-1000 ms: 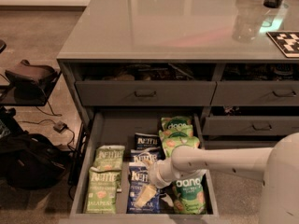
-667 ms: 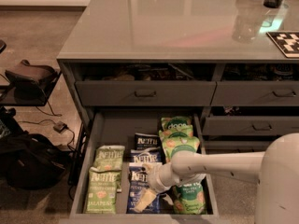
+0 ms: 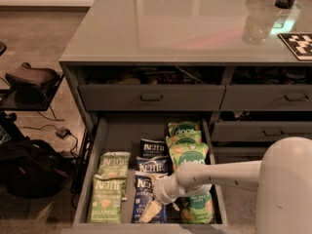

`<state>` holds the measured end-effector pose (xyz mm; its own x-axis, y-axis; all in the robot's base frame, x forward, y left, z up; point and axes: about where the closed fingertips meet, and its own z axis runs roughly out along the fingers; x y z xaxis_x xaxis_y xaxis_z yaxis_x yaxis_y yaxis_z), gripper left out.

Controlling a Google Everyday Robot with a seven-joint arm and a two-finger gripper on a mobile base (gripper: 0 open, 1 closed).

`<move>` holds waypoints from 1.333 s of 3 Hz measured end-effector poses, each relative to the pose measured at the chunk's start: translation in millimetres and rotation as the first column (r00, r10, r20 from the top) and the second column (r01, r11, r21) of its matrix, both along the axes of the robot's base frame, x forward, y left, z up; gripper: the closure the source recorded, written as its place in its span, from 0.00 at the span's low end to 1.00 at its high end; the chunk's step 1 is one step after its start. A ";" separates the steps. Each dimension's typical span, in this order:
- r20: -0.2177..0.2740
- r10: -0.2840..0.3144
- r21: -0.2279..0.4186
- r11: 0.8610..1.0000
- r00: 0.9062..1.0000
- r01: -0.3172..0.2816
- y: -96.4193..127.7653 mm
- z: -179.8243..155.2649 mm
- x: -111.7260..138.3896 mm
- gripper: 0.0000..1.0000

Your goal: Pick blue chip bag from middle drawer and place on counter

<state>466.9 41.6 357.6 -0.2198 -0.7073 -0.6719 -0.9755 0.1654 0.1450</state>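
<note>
- Light green Kettle bags [image 3: 109,189] lie along the left wall of the middle drawer [image 3: 126,132].
- The blue chip bag [image 3: 143,191] lies front-centre in that drawer.
- The gripper [image 3: 152,209] is low over this bag's front corner; whether it grips, I cannot tell.
- Green Dang bags [image 3: 187,152] fill the drawer's right side.
- The counter [image 3: 161,23] spans above the drawer.

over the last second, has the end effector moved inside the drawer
Yes. The end effector has shifted slightly left in view and nearer the front wall of the middle drawer, low over the blue chip bag.
</note>
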 end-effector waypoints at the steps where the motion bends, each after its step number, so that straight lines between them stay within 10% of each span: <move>1: 0.000 0.000 0.000 1.000 1.000 0.000 0.0 0.0 0.0 0.17; 4: 0.001 0.001 0.000 1.000 1.000 -0.001 0.1 7.2 -0.1 0.87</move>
